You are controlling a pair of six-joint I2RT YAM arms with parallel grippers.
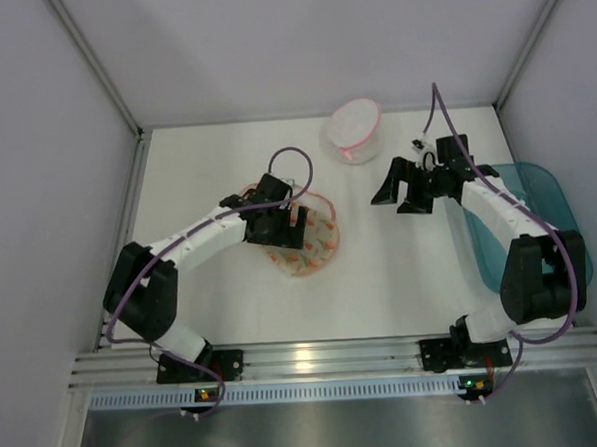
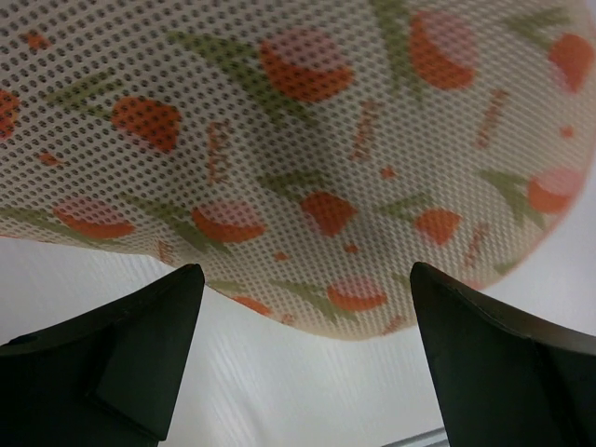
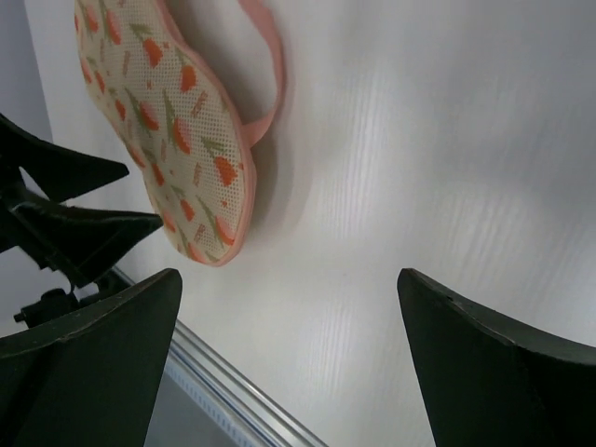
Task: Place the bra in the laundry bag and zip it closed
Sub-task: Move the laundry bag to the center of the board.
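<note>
The bra, cream mesh with orange print and pink trim, lies flat at centre-left. It fills the top of the left wrist view (image 2: 307, 130) and shows at the upper left of the right wrist view (image 3: 158, 102). My left gripper (image 1: 277, 227) sits low over the bra, open and empty (image 2: 305, 272). My right gripper (image 1: 398, 197) hovers to the right of the bra, well apart from it, open and empty (image 3: 289, 276). The bra shows in every view.
A small white pouch with a pink rim (image 1: 354, 130) stands at the back centre. A teal plastic tub (image 1: 543, 206) sits at the right edge under the right arm. The left arm's gripper (image 3: 65, 219) shows in the right wrist view. A metal rail (image 1: 316, 361) runs along the near edge.
</note>
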